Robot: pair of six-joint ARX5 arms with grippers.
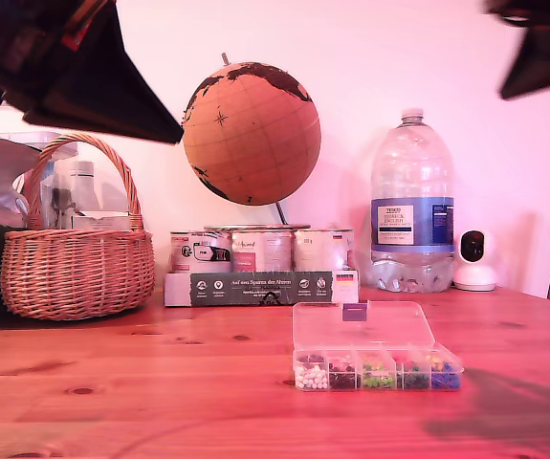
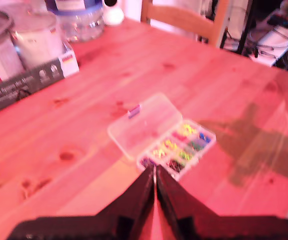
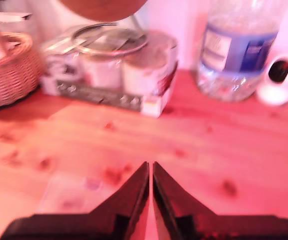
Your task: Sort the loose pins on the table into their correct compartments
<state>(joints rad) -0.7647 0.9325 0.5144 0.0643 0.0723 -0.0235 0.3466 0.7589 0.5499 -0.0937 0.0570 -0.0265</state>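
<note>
- My first gripper (image 2: 155, 175) has its two dark jaws pressed together with nothing between them, raised above the bench (image 2: 83, 165) and aimed down toward the clear pin box (image 2: 161, 136).
- My second gripper (image 3: 150, 172) is likewise drawn together on nothing, held above the bench and facing the tins (image 3: 118, 62) behind the pin box.
- The first wrist view shows the box's lid laid open flat and its compartments (image 2: 181, 145) as two rows of coloured heaps; the exterior view shows only the near row: white, dark, green, mixed and blue.
- The first wrist view also takes in a wooden chair (image 2: 184, 20) beyond the far edge of the bench, well apart from the pin box.
- The second wrist view is blurred; the pin box shows there only as a faint pale shape just beside the jaws.
- The exterior view shows the cork globe (image 1: 251, 132) and wicker basket (image 1: 76, 258) well behind the pin box, with the water bottle (image 1: 411, 206) and small white camera (image 1: 473, 260) behind it too.
- In the exterior view both arms appear only as dark shapes at the top corners, high above the pin box; which is which I cannot tell.
- No loose pins can be made out on the bench in any view.
</note>
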